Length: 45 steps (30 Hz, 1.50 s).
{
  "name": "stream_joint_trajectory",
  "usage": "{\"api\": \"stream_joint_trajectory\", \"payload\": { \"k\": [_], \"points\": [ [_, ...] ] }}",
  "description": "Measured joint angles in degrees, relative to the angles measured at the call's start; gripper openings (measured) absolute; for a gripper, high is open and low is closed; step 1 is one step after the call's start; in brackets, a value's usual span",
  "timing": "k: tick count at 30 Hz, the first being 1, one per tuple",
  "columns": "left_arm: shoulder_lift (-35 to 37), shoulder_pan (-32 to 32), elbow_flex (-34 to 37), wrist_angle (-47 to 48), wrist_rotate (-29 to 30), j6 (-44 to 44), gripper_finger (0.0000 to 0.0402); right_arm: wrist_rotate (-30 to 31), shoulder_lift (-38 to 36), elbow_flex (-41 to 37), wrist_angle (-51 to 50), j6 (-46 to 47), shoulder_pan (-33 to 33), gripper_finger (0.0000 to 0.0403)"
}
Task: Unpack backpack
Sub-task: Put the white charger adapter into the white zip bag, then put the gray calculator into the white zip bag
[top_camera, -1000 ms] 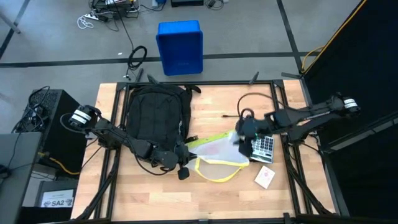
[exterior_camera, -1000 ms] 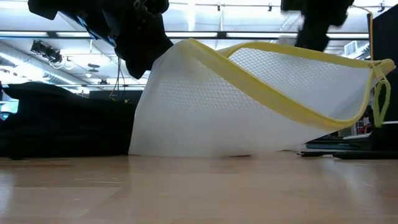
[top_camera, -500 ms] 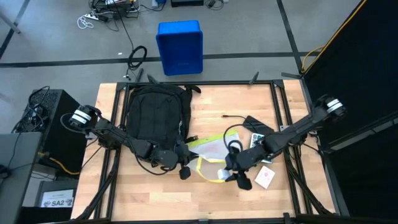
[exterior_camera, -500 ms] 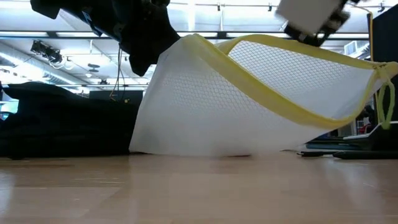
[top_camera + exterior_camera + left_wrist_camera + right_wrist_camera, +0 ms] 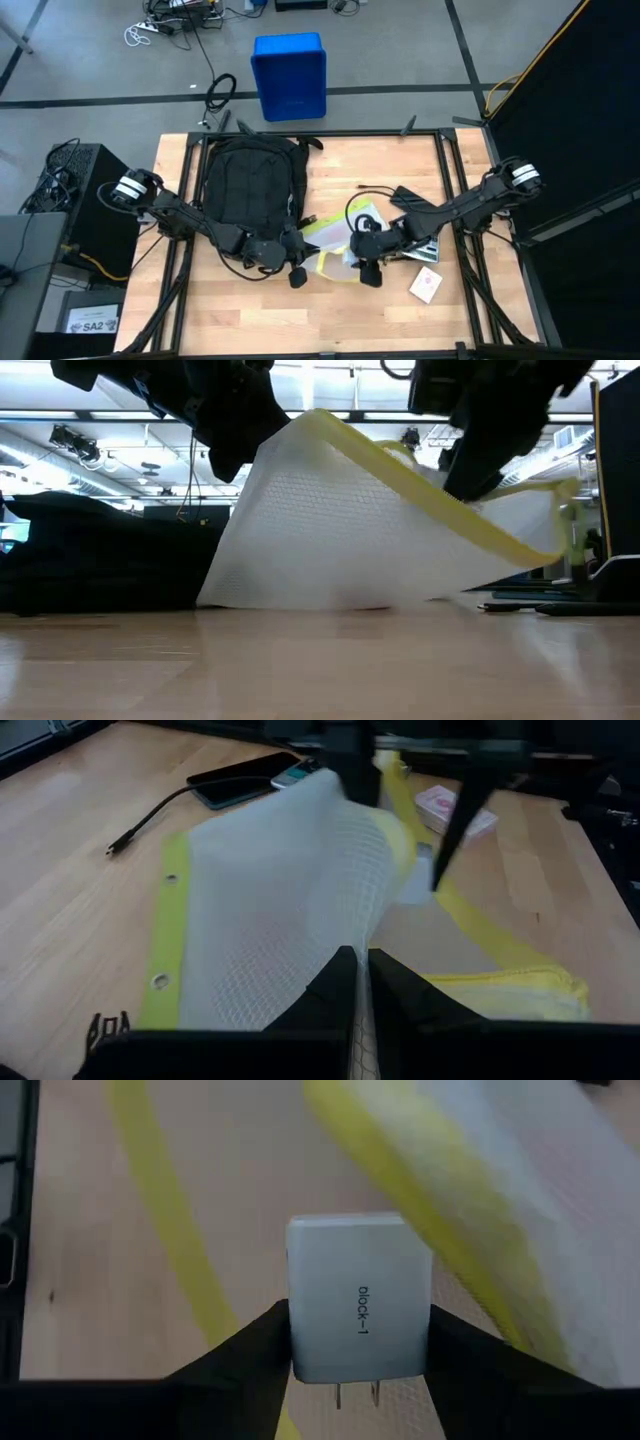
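Observation:
The black backpack lies flat at the table's far left. Beside it a white mesh pouch with yellow trim stands raised, its lower edge on the table. My left gripper is shut on the pouch's end nearest the backpack. My right gripper hangs over the pouch's other end, at its yellow rim, shut on a white charger block marked "block-1". My left gripper pinches the pouch's mesh between its two shut fingers, coming level from the table's left. That end is held up off the table, and the rest slopes down to the wood. My right gripper pinches the charger block's two opposite sides between its fingers, slanting down from the table's right. The block is lifted clear, its two prongs pointing back toward the wrist.
On the table's right lie a black flat device, a thin cable and a small card box. A blue bin stands on the floor beyond the far edge. Bare wood lies along the near edge.
My right gripper has come down and toward the table's left and near edge, carrying the white block from above the calculator to the pouch's open end. The pouch's yellow rim on that side has sunk lower; the end in my left gripper has stayed up.

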<state>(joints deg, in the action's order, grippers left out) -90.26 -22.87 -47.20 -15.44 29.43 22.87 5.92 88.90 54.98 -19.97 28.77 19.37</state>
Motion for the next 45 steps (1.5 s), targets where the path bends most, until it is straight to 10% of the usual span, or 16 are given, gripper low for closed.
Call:
{"api": "stream_joint_trajectory", "payload": {
  "k": [16,27,45],
  "points": [
    [0.0,0.0,0.0,0.7,-0.1,-0.1,0.0,-10.9,-2.5,5.5,-7.2,-7.2,2.0,0.0226],
    [0.0,0.0,0.0,0.8,-0.1,-0.1,0.0,6.3,-6.7,5.8,-22.5,0.4,20.1,0.0173],
    [0.0,0.0,0.0,1.1,-0.1,-0.1,0.0,5.3,-6.6,-4.9,-33.9,12.7,9.5,0.0154]
  ]
}}
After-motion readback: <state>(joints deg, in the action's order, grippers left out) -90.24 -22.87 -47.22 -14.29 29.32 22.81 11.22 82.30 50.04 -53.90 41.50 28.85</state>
